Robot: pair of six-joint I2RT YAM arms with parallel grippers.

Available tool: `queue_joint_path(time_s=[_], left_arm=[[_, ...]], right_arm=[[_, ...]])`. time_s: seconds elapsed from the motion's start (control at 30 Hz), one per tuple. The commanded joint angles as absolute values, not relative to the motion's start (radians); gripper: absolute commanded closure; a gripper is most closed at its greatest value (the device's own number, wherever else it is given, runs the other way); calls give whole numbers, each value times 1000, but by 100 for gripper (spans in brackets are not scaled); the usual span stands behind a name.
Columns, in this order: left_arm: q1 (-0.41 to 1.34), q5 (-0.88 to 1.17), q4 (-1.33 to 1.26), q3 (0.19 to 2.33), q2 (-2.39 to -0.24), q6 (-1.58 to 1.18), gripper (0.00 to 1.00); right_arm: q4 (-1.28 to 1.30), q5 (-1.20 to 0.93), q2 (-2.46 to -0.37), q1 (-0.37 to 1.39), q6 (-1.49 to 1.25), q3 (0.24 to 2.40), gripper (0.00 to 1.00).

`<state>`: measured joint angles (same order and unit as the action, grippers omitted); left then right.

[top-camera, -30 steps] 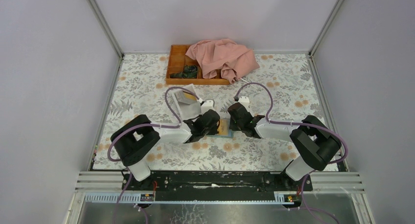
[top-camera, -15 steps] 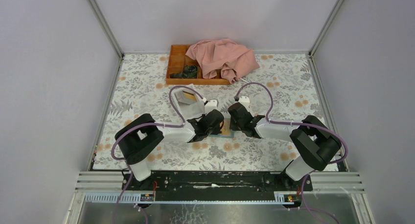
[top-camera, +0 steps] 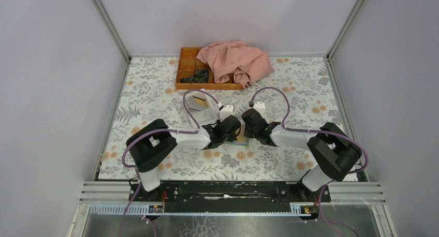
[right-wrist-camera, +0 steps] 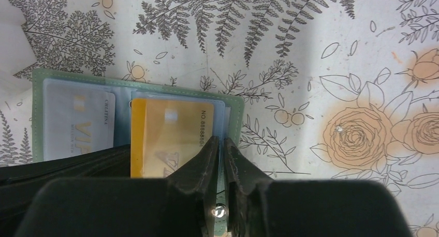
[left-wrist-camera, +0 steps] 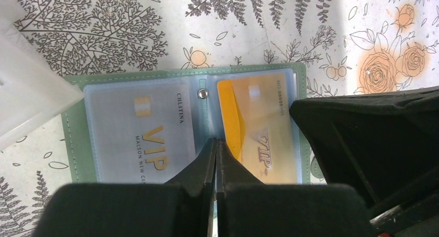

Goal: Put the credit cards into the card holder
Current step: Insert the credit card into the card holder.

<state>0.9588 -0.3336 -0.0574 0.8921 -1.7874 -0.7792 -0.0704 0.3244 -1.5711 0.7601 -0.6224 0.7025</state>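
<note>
Left pincer (left-wrist-camera: 215,142) is clenched tight with nothing between its tips, which hang over the central fold of the card holder (left-wrist-camera: 206,113). The holder lies open on the floral surface (left-wrist-camera: 103,30). A pale VIP card (left-wrist-camera: 140,128) sits in its left sleeve. An orange card (left-wrist-camera: 259,123) lies mostly under the right sleeve, with a strip bare near the fold. Right pincer (right-wrist-camera: 221,141) hovers at that card's outer edge, jaws almost together; whether it grips anything I cannot tell. A white box (left-wrist-camera: 23,92) hides the holder's corner.
</note>
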Motion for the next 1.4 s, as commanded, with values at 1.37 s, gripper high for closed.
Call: queue_joint_path(time_s=[1.37], left_arm=[[986, -397, 1, 907, -1762, -792, 94]], right_arm=[[79, 366, -1493, 768, -595, 707, 82]])
